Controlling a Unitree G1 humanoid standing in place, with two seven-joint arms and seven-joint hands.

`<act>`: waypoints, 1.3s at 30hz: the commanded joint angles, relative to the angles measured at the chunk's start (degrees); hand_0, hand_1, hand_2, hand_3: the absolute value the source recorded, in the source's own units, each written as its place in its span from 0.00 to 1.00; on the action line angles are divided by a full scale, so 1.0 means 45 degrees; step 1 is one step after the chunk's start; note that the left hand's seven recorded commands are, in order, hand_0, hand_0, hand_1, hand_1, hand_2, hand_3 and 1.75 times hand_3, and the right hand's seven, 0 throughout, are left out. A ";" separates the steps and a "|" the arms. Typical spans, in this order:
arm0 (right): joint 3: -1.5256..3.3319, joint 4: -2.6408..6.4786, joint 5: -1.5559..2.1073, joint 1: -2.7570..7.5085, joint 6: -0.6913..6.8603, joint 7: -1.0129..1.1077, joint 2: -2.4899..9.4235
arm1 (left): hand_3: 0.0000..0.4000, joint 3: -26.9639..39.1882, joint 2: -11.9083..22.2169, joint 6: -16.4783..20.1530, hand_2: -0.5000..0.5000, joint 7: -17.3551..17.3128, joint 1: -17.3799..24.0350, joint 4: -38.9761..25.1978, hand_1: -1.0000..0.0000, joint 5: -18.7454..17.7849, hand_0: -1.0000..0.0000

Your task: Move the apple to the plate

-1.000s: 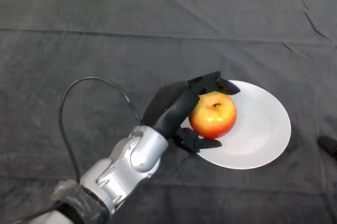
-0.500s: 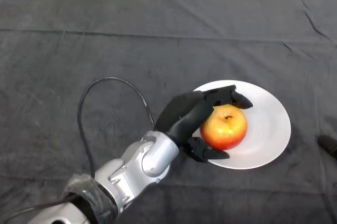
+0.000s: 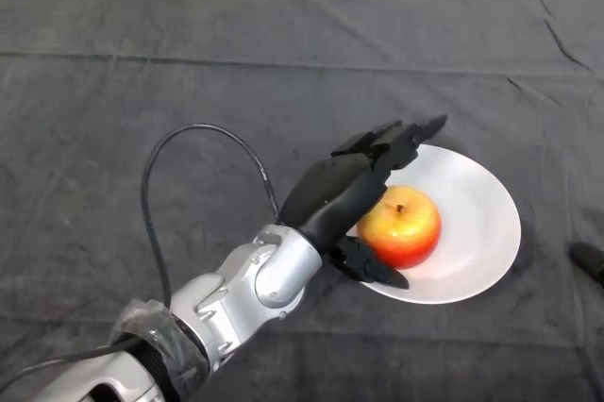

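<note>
Apple [image 3: 401,226]: sitting on the white plate [image 3: 481,223], right of centre in the frame, stem facing up.
Robot hand [image 3: 340,192]: lying open just left of the apple, fingers [image 3: 401,138] stretching straight out past its upper left, thumb [image 3: 376,267] pointing along its lower left.
Worktop [image 3: 189,72]: lying under a dark cloth, carrying the plate.
</note>
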 commanded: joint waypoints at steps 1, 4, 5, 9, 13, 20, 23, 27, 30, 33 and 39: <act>-0.0111 -0.0129 0.0082 0.0117 0.0041 0.0097 -0.0207 | 0.00 0.0542 0.0669 0.0020 0.50 -0.0113 -0.0059 -0.0680 1.00 -0.0188 1.00; -0.0110 -0.0131 0.0079 0.0118 0.0037 0.0097 -0.0204 | 0.00 0.1074 0.1195 -0.0096 0.50 -0.0119 0.0296 -0.1323 1.00 -0.0303 1.00; -0.0110 -0.0133 0.0079 0.0119 0.0036 0.0096 -0.0204 | 0.00 0.1268 0.1373 -0.0155 0.50 -0.0101 0.0434 -0.1521 1.00 -0.0339 1.00; -0.0110 -0.0140 0.0076 0.0123 0.0031 0.0093 -0.0200 | 0.00 0.2050 0.2020 -0.0453 0.50 0.0064 0.1026 -0.2147 1.00 -0.0456 1.00; -0.0110 -0.0150 0.0075 0.0127 0.0027 0.0088 -0.0195 | 0.00 0.2875 0.2607 -0.0785 0.50 0.0290 0.1641 -0.2574 1.00 -0.0572 1.00; -0.0111 -0.0169 0.0073 0.0136 0.0021 0.0076 -0.0187 | 0.00 0.4419 0.3549 -0.1005 0.50 0.0635 0.2743 -0.3403 1.00 -0.0826 1.00; -0.0112 -0.0178 0.0073 0.0140 0.0019 0.0070 -0.0184 | 0.00 0.5107 0.3923 -0.1171 0.50 0.0821 0.3258 -0.3621 1.00 -0.0920 1.00; -0.0113 -0.0189 0.0073 0.0145 0.0017 0.0063 -0.0180 | 0.00 0.5961 0.4282 -0.1544 0.50 0.1141 0.3896 -0.3552 1.00 -0.0986 1.00; -0.0114 -0.0195 0.0073 0.0148 0.0016 0.0059 -0.0178 | 0.00 0.6585 0.4475 -0.1838 0.50 0.1401 0.4335 -0.3343 1.00 -0.1028 1.00; -0.0115 -0.0200 0.0073 0.0150 0.0016 0.0055 -0.0177 | 0.00 0.7215 0.4642 -0.2100 0.50 0.1636 0.4740 -0.3089 1.00 -0.1117 1.00; -0.0117 -0.0207 0.0075 0.0153 0.0017 0.0049 -0.0176 | 0.00 0.8612 0.5059 -0.2543 0.50 0.1950 0.5506 -0.2607 1.00 -0.1558 1.00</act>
